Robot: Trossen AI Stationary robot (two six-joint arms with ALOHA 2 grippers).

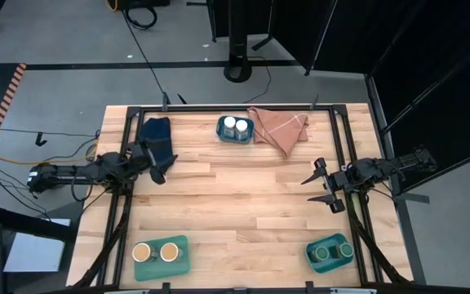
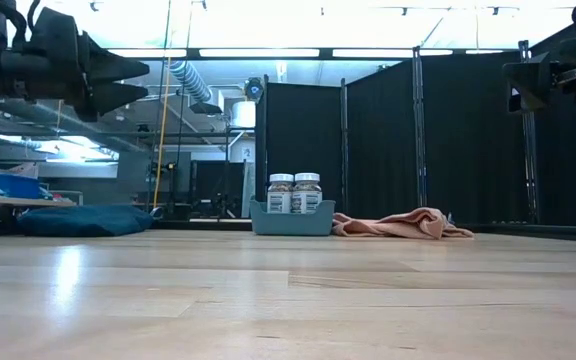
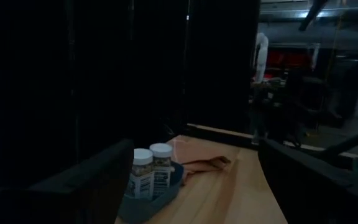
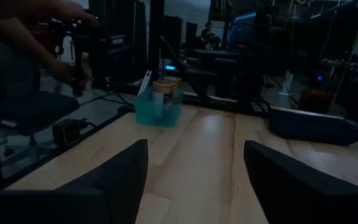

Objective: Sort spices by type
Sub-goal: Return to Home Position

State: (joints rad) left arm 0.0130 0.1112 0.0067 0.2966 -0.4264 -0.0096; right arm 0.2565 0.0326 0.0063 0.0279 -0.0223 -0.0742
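Your sort reads complete: white-lidded jars (image 1: 235, 125) far centre, tan-lidded jars (image 1: 155, 252) front left, green-lidded jars (image 1: 331, 252) front right, each pair sharing one tray (image 1: 219, 131); left gripper (image 1: 162, 163), right gripper (image 1: 321, 186) both spread, empty.

An industrial lab: black partition screens (image 2: 378, 140), ceiling duct (image 2: 190, 82), cables (image 1: 143, 51) on concrete floor (image 1: 72, 41).
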